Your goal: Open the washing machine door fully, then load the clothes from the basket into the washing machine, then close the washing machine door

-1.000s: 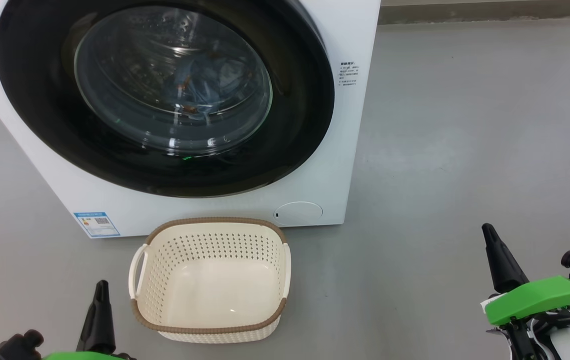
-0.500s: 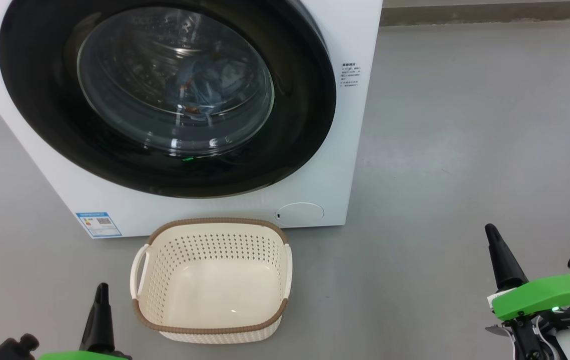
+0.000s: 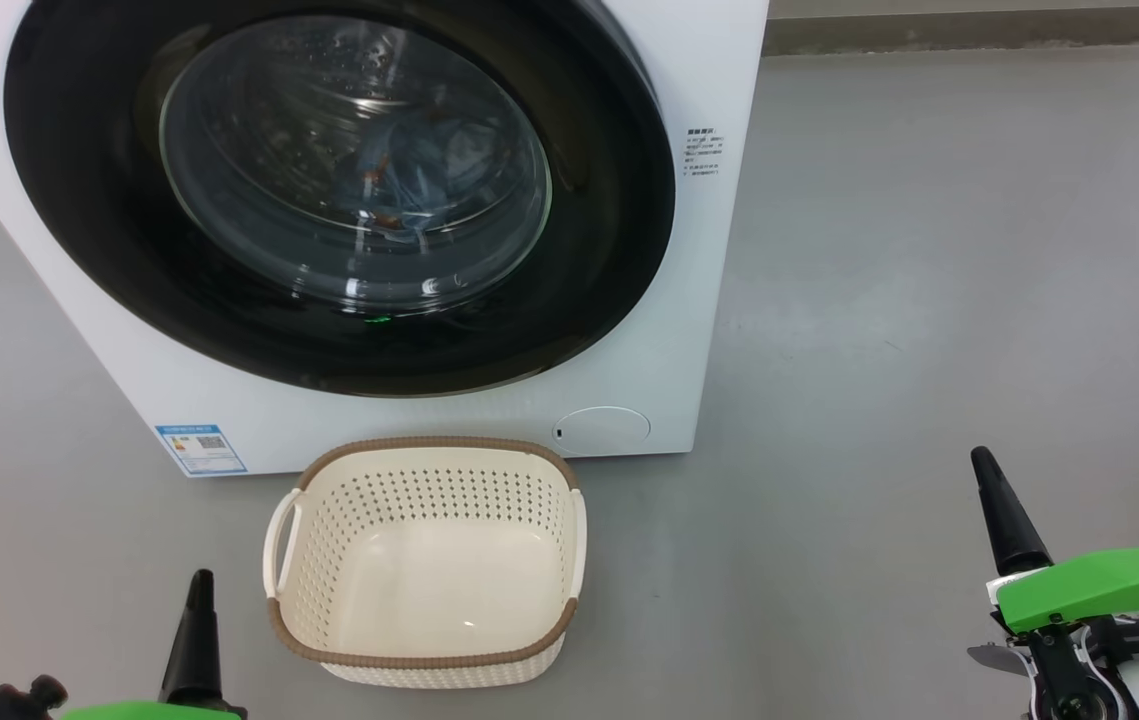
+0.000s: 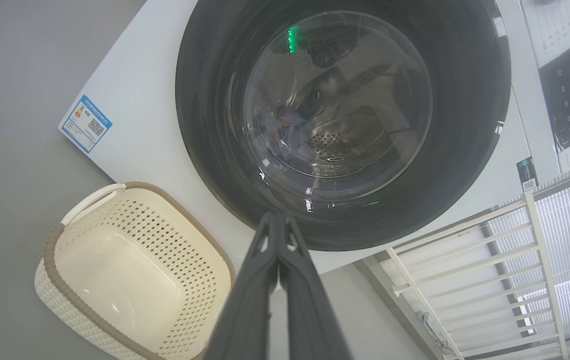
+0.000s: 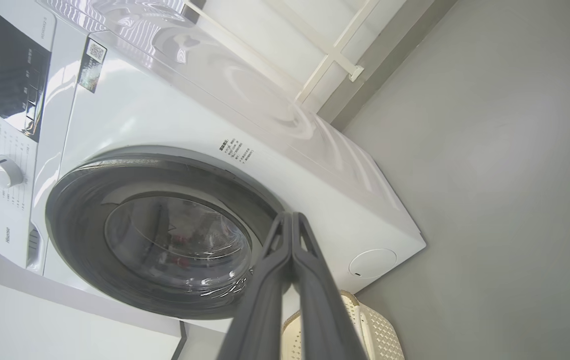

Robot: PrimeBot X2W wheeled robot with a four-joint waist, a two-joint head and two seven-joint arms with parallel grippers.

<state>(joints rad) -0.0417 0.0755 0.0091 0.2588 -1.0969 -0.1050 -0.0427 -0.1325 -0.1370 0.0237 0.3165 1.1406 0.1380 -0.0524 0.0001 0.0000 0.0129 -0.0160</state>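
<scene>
Far left, my left claw rises from the bottom edge of the head view. Its two long dark fingers are pressed together into one point, with nothing between them. It hangs over the smooth grey floor, near the left handle of the small cream plastic basket but apart from it. The basket, rectangular with perforated sides and a brown woven-look rim, stands upright on the floor right in front of the big white washing machine, its glossy bottom in plain sight. Above and left of the basket, a small blue label sits on the lower left corner of the machine's front. The large round washing machine door, with its wide glossy black rim and bulging clear glass window, lies closed flat against that front. Through the glass I see the light blue clothes, dotted with small orange marks, bunched inside the steel drum. Right of the door, a small printed sticker marks the white front near its right edge. Lower down, a round white flap sits just above the basket's right rear corner. Far right, well apart from machine and basket, my right claw points up over the floor. Its dark fingers are likewise closed tight, tip to tip, gripping nothing, with a bright green housing at its base.
</scene>
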